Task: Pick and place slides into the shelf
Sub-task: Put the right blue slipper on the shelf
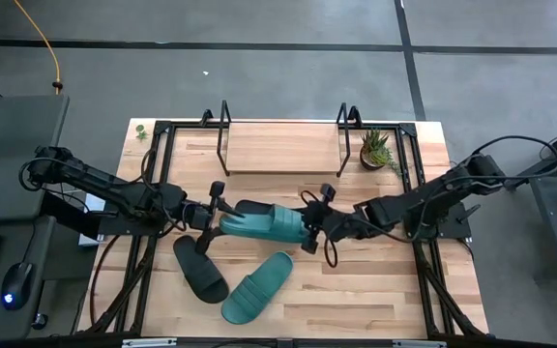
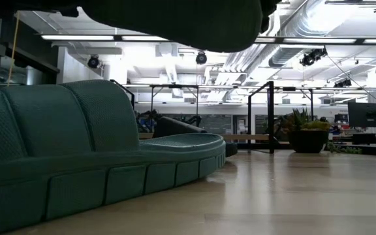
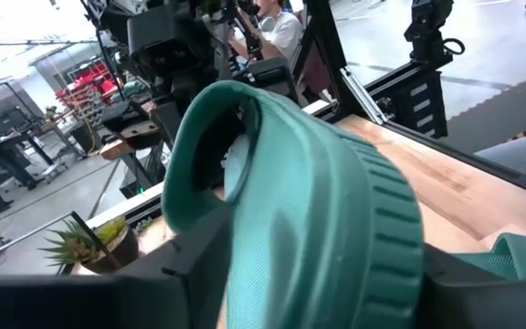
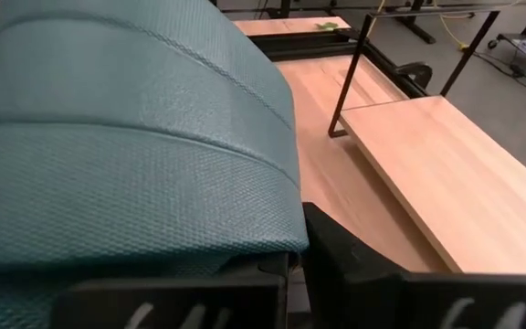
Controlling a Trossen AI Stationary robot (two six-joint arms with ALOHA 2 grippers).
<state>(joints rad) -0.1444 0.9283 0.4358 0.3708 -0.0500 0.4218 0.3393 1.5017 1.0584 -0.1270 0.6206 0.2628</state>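
While lifted, teal slide (image 1: 259, 222) spans left pincer (image 1: 214, 216), right pincer (image 1: 319, 228).

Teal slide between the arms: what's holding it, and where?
The teal slide is up off the table; the right gripper pinches one end, and the left gripper meets the opposite end, jaws partly open.

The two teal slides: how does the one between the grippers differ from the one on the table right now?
The held teal slide is up between the left gripper and the right gripper, one at each end; the lying teal slide rests on the tabletop, touched by neither. The held one runs crosswise; the lying one sits diagonally, beside a black slide. Both share colour and shape, and neither is on the shelf yet.
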